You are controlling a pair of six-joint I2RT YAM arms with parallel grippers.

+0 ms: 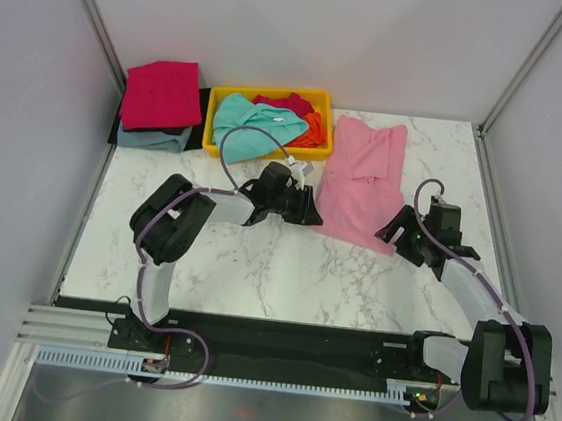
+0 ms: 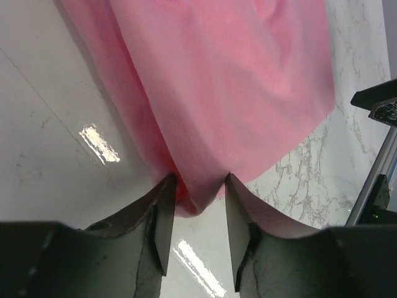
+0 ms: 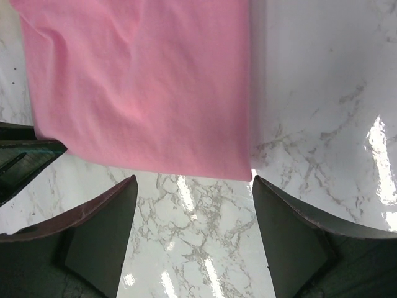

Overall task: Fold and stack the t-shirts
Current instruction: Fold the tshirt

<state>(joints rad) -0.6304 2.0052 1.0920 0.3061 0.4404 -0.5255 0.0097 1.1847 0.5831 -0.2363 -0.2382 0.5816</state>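
Observation:
A light pink t-shirt (image 1: pixel 363 179) lies folded lengthwise on the marble table. My left gripper (image 1: pixel 311 214) is at its near left corner. In the left wrist view its jaws (image 2: pixel 199 180) stand partly open around that corner of the pink shirt (image 2: pixel 236 81), and the fabric touches both fingertips. My right gripper (image 1: pixel 399 233) is at the near right corner. In the right wrist view it (image 3: pixel 194 181) is wide open and empty, just short of the pink shirt's (image 3: pixel 142 87) near edge. Teal (image 1: pixel 255 122), red (image 1: pixel 287 102) and orange (image 1: pixel 315 129) shirts lie in the tray.
The yellow tray (image 1: pixel 213 123) stands at the back middle. To its left, a folded crimson shirt (image 1: pixel 163 93) lies on a grey-blue one (image 1: pixel 158 139). Grey walls close in both sides and the back. Bare marble lies in front of the arms.

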